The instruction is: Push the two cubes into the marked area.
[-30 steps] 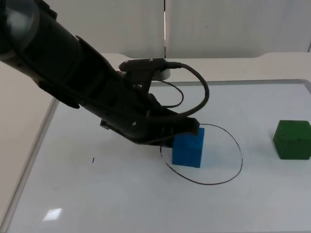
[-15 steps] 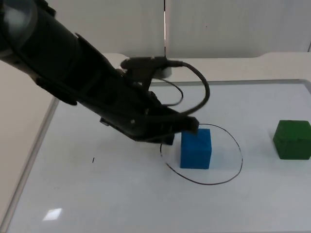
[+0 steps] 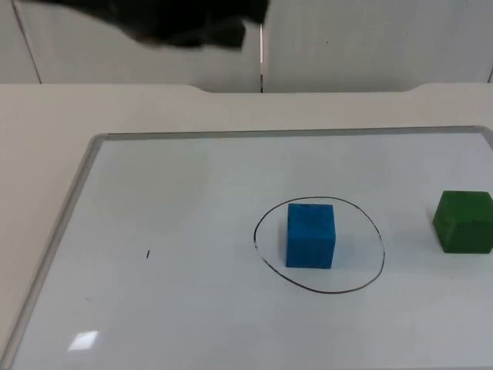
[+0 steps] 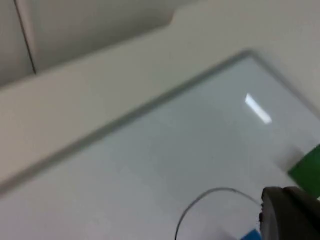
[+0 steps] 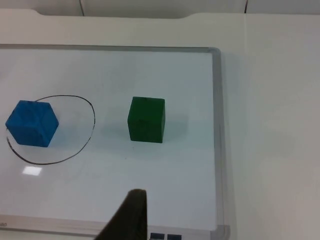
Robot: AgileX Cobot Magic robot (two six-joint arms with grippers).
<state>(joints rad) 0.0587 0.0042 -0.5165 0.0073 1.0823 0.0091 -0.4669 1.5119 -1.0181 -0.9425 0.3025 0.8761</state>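
Observation:
A blue cube (image 3: 310,235) sits inside the black drawn circle (image 3: 339,293) on the whiteboard, left of the circle's middle. A green cube (image 3: 464,222) stands outside the circle, near the board's right edge. My left arm (image 3: 185,23) is a dark blur high at the back left, far from both cubes. The left gripper (image 4: 287,217) hangs above the board, with part of the circle (image 4: 210,192) and the green cube (image 4: 307,170) beyond it. My right gripper (image 5: 131,217) waits over the board's near edge, apart from the green cube (image 5: 146,119) and the blue cube (image 5: 32,123).
The whiteboard has a raised grey rim (image 3: 77,193) and lies on a cream table. The right rim (image 5: 218,125) runs close past the green cube. A small black tick (image 3: 148,254) marks the board's left half.
The left arm pushed the blue cube to the right into the circle, then pulled up and back to the upper left. The blue cube stays where it was left. The green cube has not moved.

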